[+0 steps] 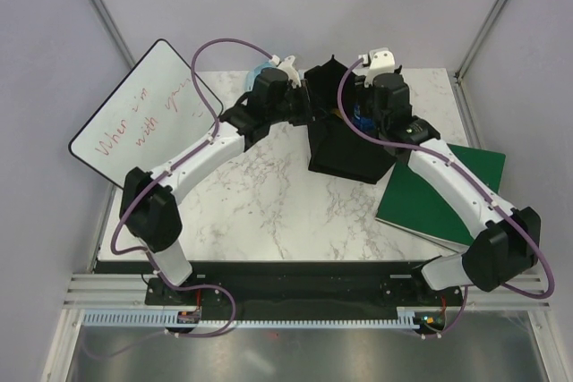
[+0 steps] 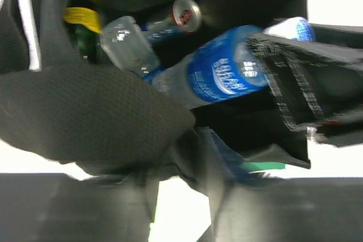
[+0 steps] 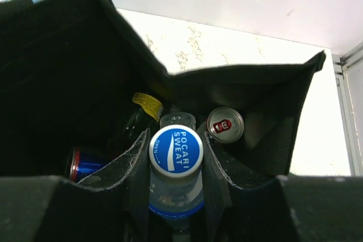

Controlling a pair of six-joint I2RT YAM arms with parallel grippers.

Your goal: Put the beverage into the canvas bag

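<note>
Over the open mouth of the canvas bag (image 1: 347, 157), at the far middle of the tabletop (image 1: 269, 199), both arms are at work. The right fingers (image 3: 135, 165) are closed snugly around the neck of a clear bottle (image 3: 176, 150) with a blue cap and blue label. They hold it cap-up toward the wrist, so its body hangs down into the bag. The bottle is already below the rim but, as far as I can judge, not yet resting on anything.

The left fingers (image 2: 74, 208) sit at the bag's left edge. The left wrist view is blurred, but a fold of black fabric runs down between them, and they seem pinched shut on it. That hold most likely keeps the soft wall from sagging inward and closing the opening while the bottle goes in.

Several drinks are inside already. A silver-topped can (image 3: 225, 124) is beyond the bottle to its right, and a dark green bottle (image 3: 146, 106) with a yellow label is to its left. A blue can (image 3: 81, 164) lies lower left, and a clear bottle (image 3: 177, 120) is just behind the cap. The space is crowded, so I judge the bottle needs lowering into the gap between them before release.

A green book (image 1: 443, 190) lies partly under the right arm, and a whiteboard (image 1: 134, 123) leans at the left.
</note>
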